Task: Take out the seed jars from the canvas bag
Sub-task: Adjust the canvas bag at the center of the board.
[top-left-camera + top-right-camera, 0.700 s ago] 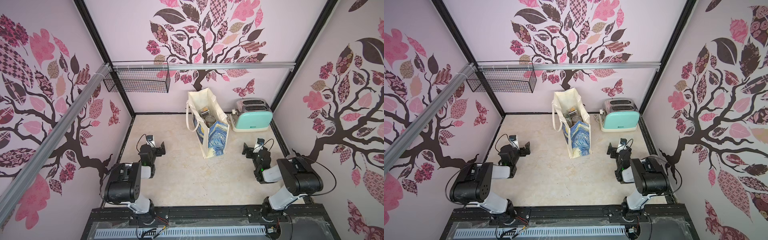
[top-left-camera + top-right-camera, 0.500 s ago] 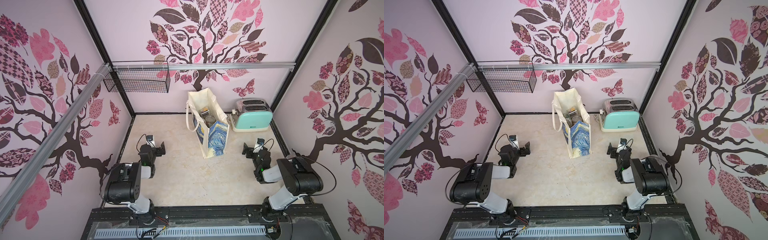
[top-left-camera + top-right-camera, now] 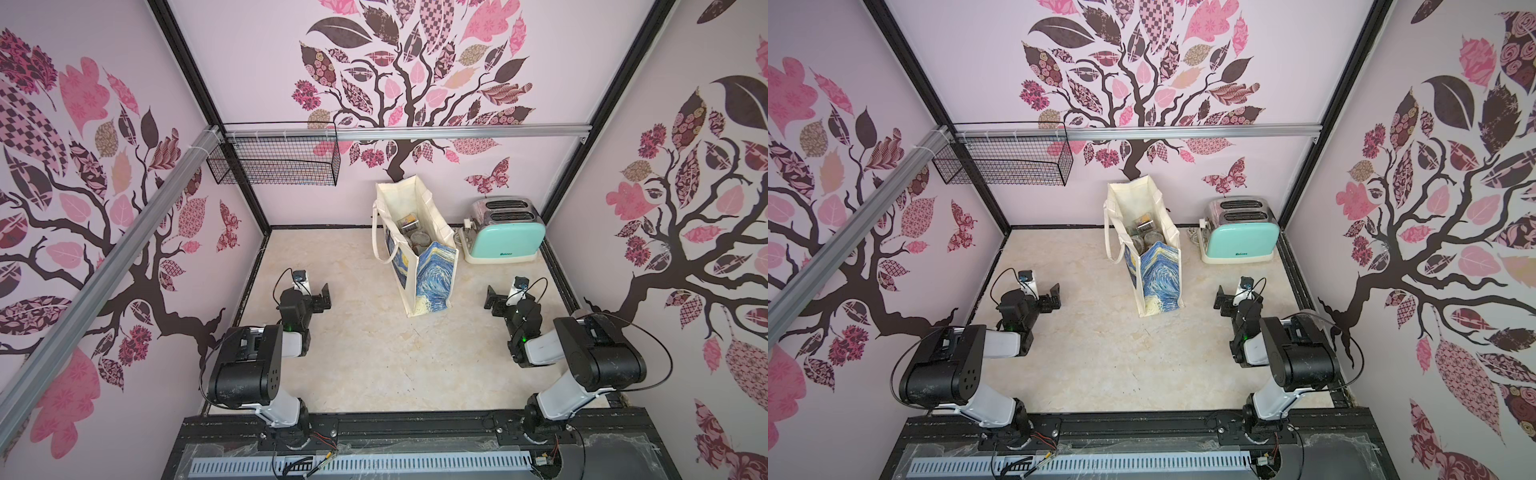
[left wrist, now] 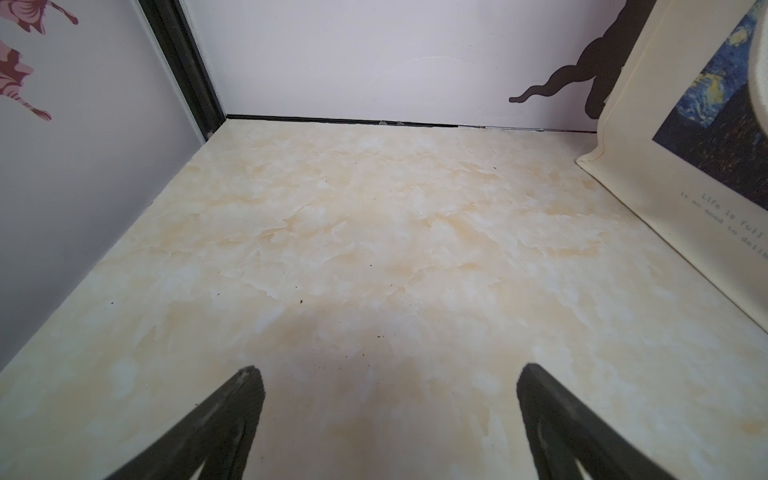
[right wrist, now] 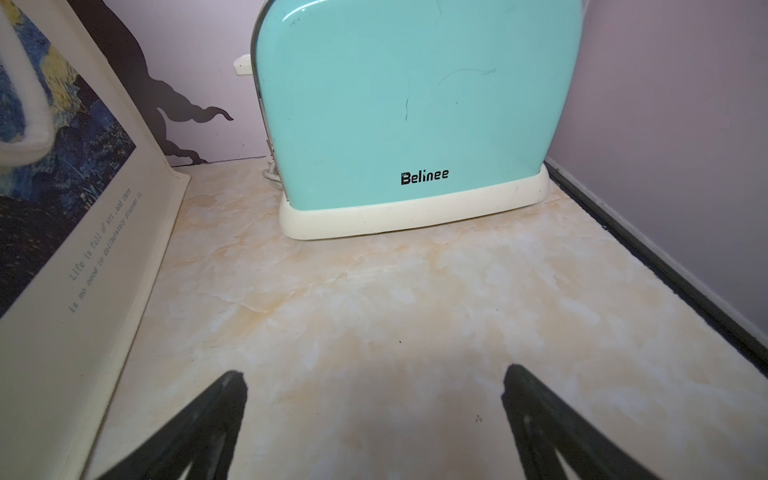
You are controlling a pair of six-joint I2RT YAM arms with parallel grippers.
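The canvas bag [image 3: 432,282] [image 3: 1158,282] stands upright and open at the back middle of the table, cream with a blue-and-yellow swirl print. Clear seed jars [image 3: 419,240] [image 3: 1149,240] show down inside its mouth; most of them are hidden by the bag's walls. My left gripper [image 3: 324,297] [image 4: 390,370] hovers low to the bag's left, open and empty. To the bag's right my right gripper [image 3: 490,298] [image 5: 374,371] is also open and empty. The bag's side [image 4: 665,166] [image 5: 62,249] fills an edge of each wrist view.
A mint-green toaster [image 3: 505,241] [image 5: 415,104] stands right of the bag against the back wall. A black wire basket [image 3: 274,164] hangs on the rail at the back left. Walls close in the table on three sides.
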